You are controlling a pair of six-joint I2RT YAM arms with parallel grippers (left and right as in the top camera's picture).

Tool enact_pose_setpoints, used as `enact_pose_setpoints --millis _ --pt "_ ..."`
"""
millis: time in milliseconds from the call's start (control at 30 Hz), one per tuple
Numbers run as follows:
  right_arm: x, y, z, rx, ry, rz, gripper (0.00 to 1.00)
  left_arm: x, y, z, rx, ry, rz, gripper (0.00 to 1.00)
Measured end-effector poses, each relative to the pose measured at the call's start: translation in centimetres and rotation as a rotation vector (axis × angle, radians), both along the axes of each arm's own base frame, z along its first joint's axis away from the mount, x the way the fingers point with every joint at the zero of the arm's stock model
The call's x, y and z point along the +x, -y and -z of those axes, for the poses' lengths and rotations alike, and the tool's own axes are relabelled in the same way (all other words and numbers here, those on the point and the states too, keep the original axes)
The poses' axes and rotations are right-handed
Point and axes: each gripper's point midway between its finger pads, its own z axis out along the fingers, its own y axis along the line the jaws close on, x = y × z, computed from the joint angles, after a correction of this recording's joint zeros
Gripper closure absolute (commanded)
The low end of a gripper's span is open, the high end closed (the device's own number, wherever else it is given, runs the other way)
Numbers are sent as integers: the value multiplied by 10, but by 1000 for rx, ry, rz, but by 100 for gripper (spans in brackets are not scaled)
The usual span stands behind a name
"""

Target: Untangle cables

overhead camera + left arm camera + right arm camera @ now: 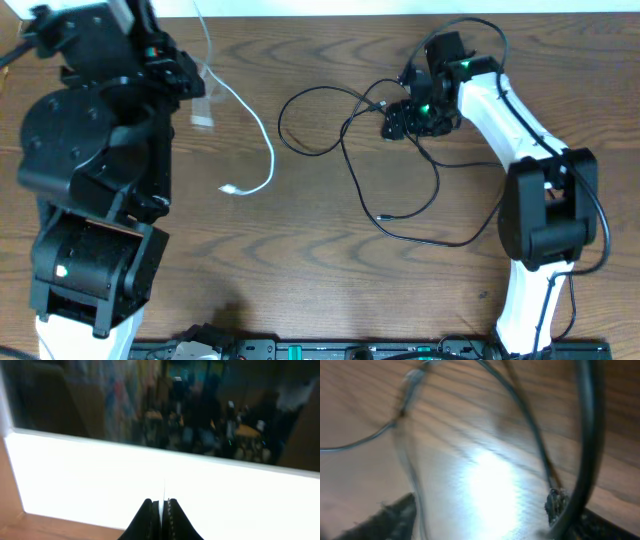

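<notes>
A white cable (262,135) curves down the left-middle of the wooden table to a small plug (229,188). Its upper part runs into my left gripper (198,88), which is shut on it. In the left wrist view a thin white cable (164,489) stands up between the closed left gripper (162,506). Long black cables (345,150) lie in crossing loops at centre right, with a plug end (380,215). My right gripper (402,120) hovers over the upper right of that tangle. In its wrist view the right gripper (477,510) is open, with blurred black cables (527,415) on the table beyond.
The bulky black left arm (90,170) covers the table's left side. The white right arm (530,190) comes in from the front right, with its own thicker black wire (598,215) looping beside it. A black rail (330,350) runs along the front edge.
</notes>
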Motion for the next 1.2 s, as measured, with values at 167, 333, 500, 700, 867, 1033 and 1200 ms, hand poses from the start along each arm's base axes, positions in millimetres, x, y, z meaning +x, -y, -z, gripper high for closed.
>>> enact_pose_setpoints --millis 167,333,500,700,867,1033,1200 --pt "6 -15 -90 114 207 -75 1 10 20 44 -29 -173 100 93" --pt "-5 -32 -215 276 520 -168 1 24 55 78 -117 -301 259 92" --pt "-37 -65 -285 513 694 -389 1 33 84 95 -230 -377 386 92" --pt "-65 -89 -298 699 696 -574 1 31 99 85 -317 -362 465 92" --pt "-77 -108 -310 792 760 -702 1 26 108 80 -365 -364 524 93" --pt "-86 -139 -316 866 815 -815 6 21 116 79 -401 -380 573 92" --pt "-94 -164 -318 897 811 -843 36 19 119 78 -431 -390 590 92"
